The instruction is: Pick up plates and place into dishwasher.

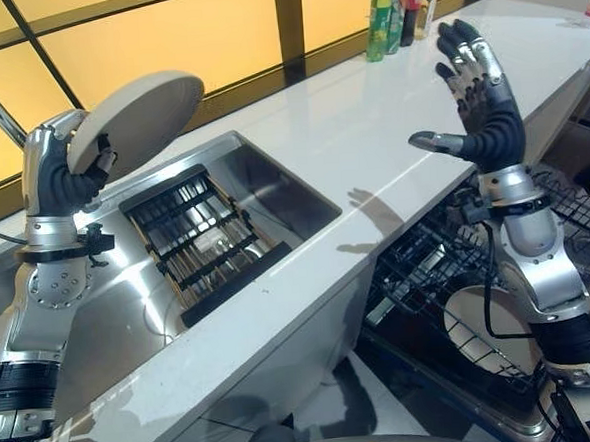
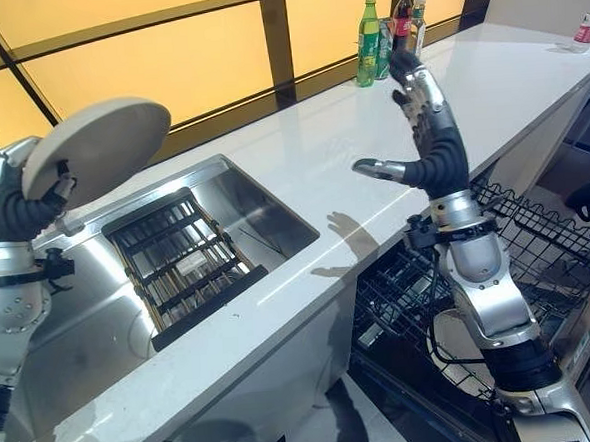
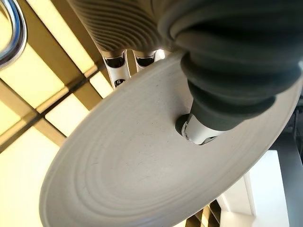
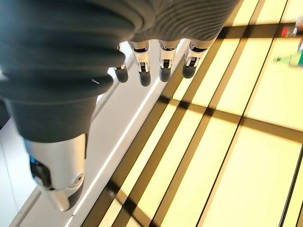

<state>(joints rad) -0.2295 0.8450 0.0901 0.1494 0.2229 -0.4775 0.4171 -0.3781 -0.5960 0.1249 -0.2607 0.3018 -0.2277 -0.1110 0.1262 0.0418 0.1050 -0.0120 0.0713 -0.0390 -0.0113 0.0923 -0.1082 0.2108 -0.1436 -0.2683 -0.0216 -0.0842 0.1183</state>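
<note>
Bright, even light — the glowing yellow-orange wall panels (image 2: 195,57) behind the glossy white tabletop (image 1: 389,125) shine warmly. The raised right hand (image 1: 483,99) casts a soft grey shadow on the tabletop, which carries a mild sheen. The brushed steel sink basin (image 2: 264,208) shows pale glare. In the left wrist view the round grey plate (image 3: 142,175) sits very close — its ridges slightly soft.

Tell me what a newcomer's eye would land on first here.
First, the grey plate pinched in the left hand, raised above the steel sink with its dark rack. Next, the right hand, spread open and empty over the white counter, above the open dishwasher.
</note>
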